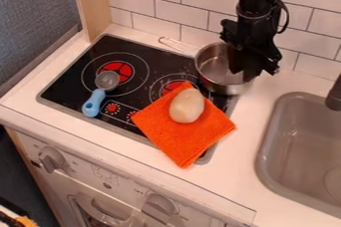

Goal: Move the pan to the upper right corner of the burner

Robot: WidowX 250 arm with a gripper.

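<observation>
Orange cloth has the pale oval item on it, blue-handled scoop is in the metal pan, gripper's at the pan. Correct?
Not the scoop: camera view has it on the cooktop, bowl over the left burner. Pale oval item on orange cloth and gripper at metal pan are right.

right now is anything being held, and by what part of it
Can't tell: the pincer is at the right rim of the metal pan, but any grip there is hidden.
</observation>
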